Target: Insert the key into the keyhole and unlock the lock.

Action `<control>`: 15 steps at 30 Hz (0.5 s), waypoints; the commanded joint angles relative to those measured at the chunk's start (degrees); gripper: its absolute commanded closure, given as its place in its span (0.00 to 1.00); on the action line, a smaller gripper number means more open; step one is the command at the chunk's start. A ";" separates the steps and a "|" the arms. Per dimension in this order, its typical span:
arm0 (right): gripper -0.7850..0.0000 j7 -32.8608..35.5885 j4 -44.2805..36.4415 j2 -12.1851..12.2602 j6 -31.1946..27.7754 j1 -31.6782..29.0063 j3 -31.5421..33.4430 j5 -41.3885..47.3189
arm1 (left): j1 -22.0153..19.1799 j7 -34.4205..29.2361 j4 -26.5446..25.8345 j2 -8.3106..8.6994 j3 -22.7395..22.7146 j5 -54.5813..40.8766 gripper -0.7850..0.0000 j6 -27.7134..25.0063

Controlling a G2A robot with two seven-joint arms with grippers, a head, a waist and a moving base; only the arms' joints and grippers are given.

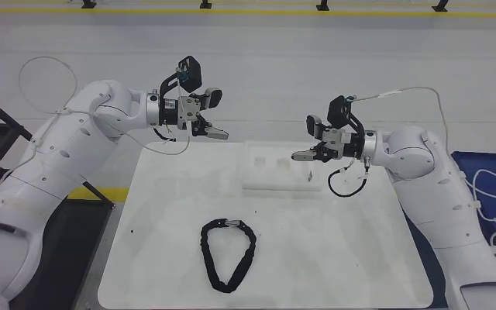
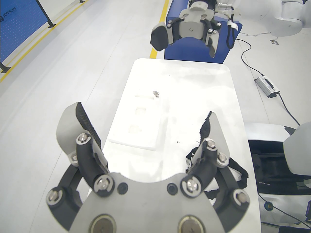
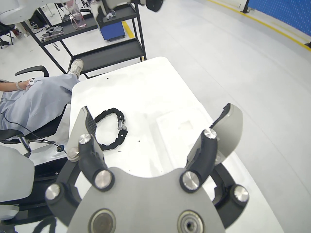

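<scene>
A black fabric-covered chain lock [image 1: 227,254] lies looped on the white table [image 1: 155,232] near its front, with its metal lock body [image 3: 120,125] at the top of the loop. A small metal key [image 2: 156,94] rests on a white foam block [image 1: 279,174] at the end nearer my right arm. My left gripper [image 1: 215,132] hovers open over the table's back left corner, well short of the block. My right gripper [image 1: 304,155] hangs open high above the block's right end, well clear of the key [image 1: 310,177]. Both grippers [image 2: 144,117] [image 3: 156,112] are empty.
The foam block [image 3: 184,124] has several shallow square recesses. A black shelf cart [image 3: 104,54] and a seated person [image 3: 36,98] are beyond the table's left side. A blue cabinet [image 2: 196,49] stands off the right side, with cables on the floor.
</scene>
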 commanded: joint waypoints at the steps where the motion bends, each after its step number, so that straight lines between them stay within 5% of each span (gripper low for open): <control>1: 0.00 -0.35 2.21 -0.21 1.66 0.19 -0.99 -1.65 | 0.00 0.00 0.00 0.00 0.00 0.00 0.00 0.00; 15: 0.00 0.82 14.55 -2.96 16.63 3.94 -8.75 -7.89 | 0.00 0.00 0.00 0.00 0.00 0.00 0.00 0.00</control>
